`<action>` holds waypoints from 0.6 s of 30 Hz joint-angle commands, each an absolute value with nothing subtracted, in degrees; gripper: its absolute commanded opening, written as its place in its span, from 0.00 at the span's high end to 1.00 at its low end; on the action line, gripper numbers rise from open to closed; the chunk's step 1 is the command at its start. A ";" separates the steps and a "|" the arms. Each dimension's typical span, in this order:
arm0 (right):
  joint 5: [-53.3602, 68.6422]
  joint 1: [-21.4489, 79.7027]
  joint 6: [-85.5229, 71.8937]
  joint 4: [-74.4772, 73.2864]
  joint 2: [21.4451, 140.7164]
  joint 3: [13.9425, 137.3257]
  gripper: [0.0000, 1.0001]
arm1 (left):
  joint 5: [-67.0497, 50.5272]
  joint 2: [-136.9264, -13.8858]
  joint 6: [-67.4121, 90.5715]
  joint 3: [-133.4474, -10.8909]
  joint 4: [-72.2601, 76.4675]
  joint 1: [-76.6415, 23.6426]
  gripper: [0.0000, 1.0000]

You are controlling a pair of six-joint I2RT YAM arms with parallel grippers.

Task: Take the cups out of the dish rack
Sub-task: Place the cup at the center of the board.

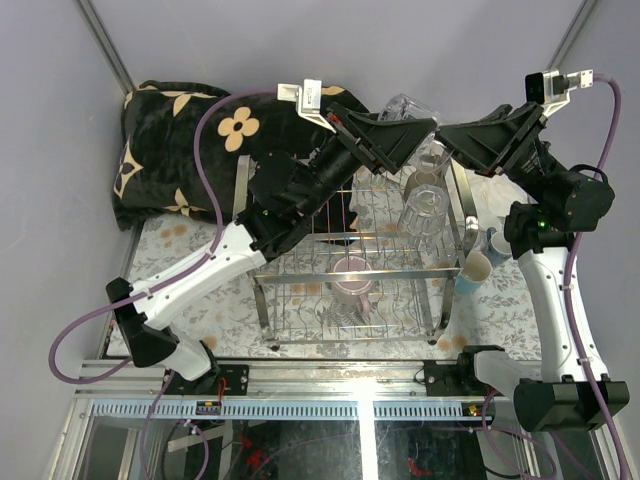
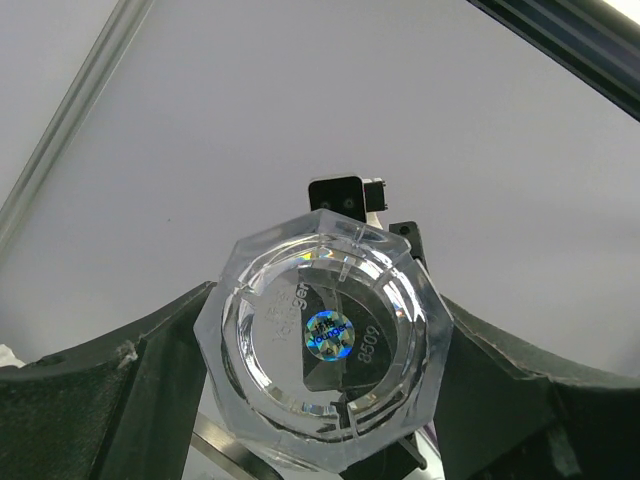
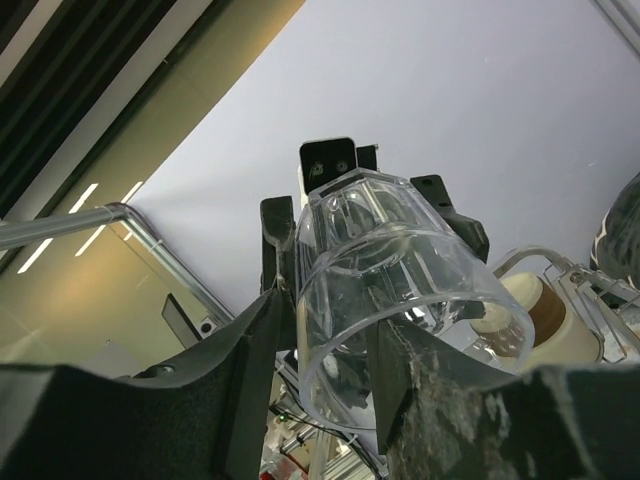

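One clear glass [image 2: 325, 350] aloft, left gripper [image 2: 320, 310] firm on its base (right gripper [image 3: 330, 320] around it, hold unclear)

black floral blanket [image 1: 170, 150] far-left | patterned table cover [image 1: 160, 240] beneath

Clear ribbed glass [image 2: 300, 300] aloft over chrome rack [image 1: 262, 300]; pink mug [image 1: 352, 283] inside.

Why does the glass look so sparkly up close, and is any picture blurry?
Left wrist view: the clear ribbed glass faces the lens base-on, its facets throwing white glare round a rainbow sticker. Right wrist view: its curved wall bends what lies behind. Top view: sharp and evenly lit, with small glints on the chrome wire dish rack.
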State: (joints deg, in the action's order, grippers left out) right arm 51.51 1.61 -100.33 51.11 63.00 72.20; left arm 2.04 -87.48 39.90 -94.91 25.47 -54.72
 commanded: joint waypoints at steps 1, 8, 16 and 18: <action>49.95 2.50 -101.34 56.23 62.54 73.02 0.57 | 0.95 -88.08 41.38 -97.38 30.61 -55.53 1.00; 49.43 2.63 -101.10 56.29 62.26 72.41 1.00 | 1.51 -87.71 40.43 -97.14 30.61 -55.83 1.00; 48.89 2.63 -98.71 52.58 61.67 72.42 1.00 | 3.62 -84.45 36.41 -96.12 28.21 -55.70 0.50; 49.04 2.59 -96.59 49.63 61.41 72.68 1.00 | 4.01 -82.98 34.90 -95.88 26.43 -55.35 0.39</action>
